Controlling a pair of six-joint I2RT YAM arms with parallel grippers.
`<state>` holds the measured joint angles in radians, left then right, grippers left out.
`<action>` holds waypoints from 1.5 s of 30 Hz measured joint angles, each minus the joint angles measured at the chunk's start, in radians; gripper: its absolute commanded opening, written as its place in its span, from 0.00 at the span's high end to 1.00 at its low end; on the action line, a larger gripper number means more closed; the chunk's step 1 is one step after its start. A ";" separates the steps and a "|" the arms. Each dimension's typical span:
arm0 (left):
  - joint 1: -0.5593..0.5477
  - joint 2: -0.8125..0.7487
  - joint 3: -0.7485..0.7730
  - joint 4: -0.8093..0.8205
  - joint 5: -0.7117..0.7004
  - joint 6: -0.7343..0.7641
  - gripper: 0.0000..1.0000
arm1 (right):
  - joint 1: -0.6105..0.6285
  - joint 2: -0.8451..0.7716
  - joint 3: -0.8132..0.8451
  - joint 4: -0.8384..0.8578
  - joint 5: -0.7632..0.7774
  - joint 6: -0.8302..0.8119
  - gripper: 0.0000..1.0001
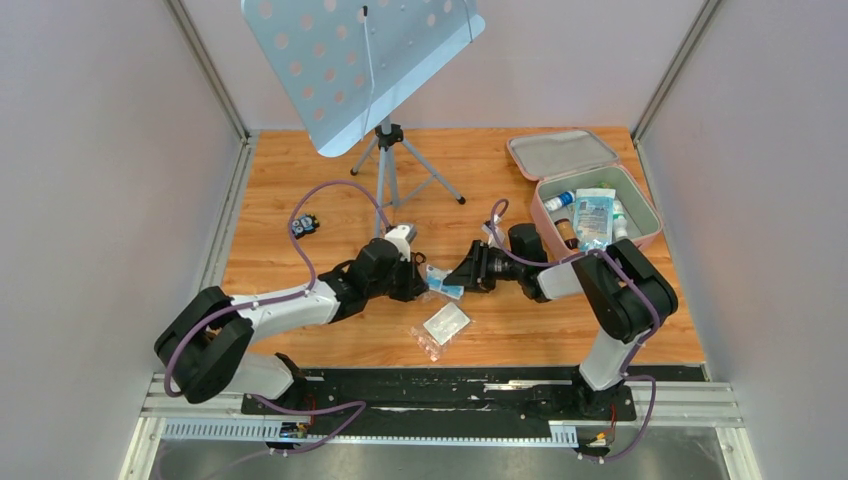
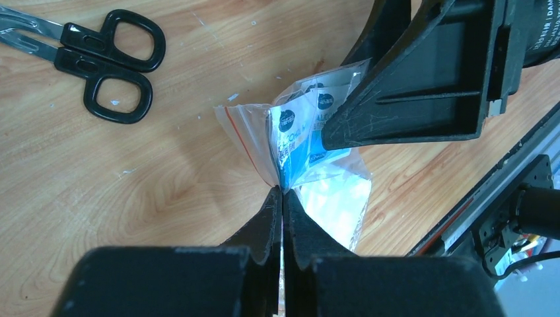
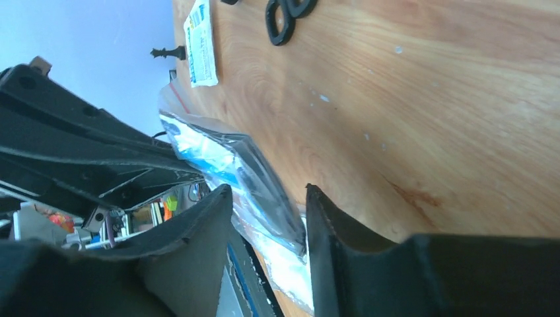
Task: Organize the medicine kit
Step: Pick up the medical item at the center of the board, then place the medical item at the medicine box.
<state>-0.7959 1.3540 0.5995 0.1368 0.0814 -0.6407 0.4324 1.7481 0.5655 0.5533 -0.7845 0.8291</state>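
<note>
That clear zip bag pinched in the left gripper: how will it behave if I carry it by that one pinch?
Probably floppy: the zip bag creases and fans out from the left gripper's pinch. Likely light, since it seems to hold only flat blue-white packets. The glossy film may slip, so move slowly.

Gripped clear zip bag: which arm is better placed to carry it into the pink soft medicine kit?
Probably right: the pink medicine kit sits nearer that arm, and the right gripper stands open around the clear zip bag pinched by the left gripper.
</note>
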 measured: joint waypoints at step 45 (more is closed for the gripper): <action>0.000 -0.217 0.135 -0.297 -0.106 0.113 0.00 | -0.827 -0.383 0.244 -0.530 0.537 -0.182 0.44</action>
<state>-0.7959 1.1370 0.7345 -0.1600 -0.0246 -0.5278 -0.3943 1.3655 0.8093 0.0231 -0.2470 0.6472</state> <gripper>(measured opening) 0.997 0.279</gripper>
